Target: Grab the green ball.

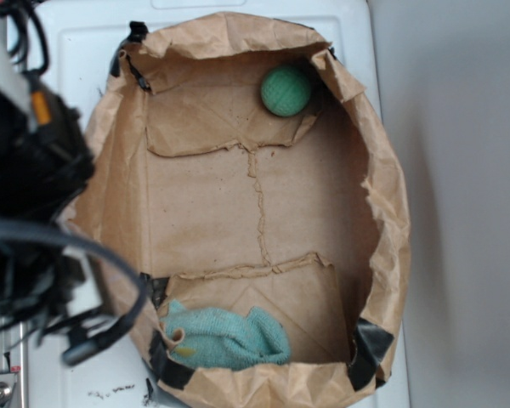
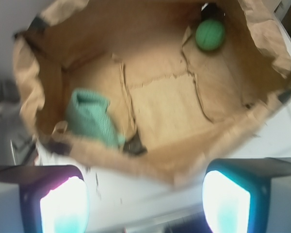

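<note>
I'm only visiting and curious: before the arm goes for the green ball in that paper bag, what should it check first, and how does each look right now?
1. Green ball in view: ok.
2. Nothing on top of the ball: ok.
3. Teal cloth away from the ball, at the bag's opposite end: ok.
4. Gripper open: ok, fingers spread apart.
5. Gripper above the ball: not ok, it is outside the paper bag.
6. Bag wall crowding the ball: cannot tell.

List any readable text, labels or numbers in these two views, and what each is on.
None can be read.
White surface: small dark marks near the lower edge of the exterior view, too small and blurred to read.
Paper bag, green ball, teal cloth: no print visible.
</note>
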Controlling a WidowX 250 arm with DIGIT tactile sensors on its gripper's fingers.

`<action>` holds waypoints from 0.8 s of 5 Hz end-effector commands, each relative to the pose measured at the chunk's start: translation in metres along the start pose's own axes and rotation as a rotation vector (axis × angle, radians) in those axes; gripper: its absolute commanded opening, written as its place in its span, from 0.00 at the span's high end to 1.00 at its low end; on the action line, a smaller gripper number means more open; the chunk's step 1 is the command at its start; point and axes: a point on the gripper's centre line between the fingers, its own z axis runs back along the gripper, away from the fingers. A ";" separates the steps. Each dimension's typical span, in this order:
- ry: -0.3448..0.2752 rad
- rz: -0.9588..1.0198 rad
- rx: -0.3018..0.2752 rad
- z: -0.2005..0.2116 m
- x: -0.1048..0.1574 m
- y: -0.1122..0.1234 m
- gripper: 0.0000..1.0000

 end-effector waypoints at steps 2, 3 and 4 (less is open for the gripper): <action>-0.170 0.059 0.081 -0.041 0.033 0.004 0.00; -0.204 0.109 0.145 -0.060 0.054 0.002 0.00; -0.217 0.133 0.191 -0.072 0.065 0.005 0.00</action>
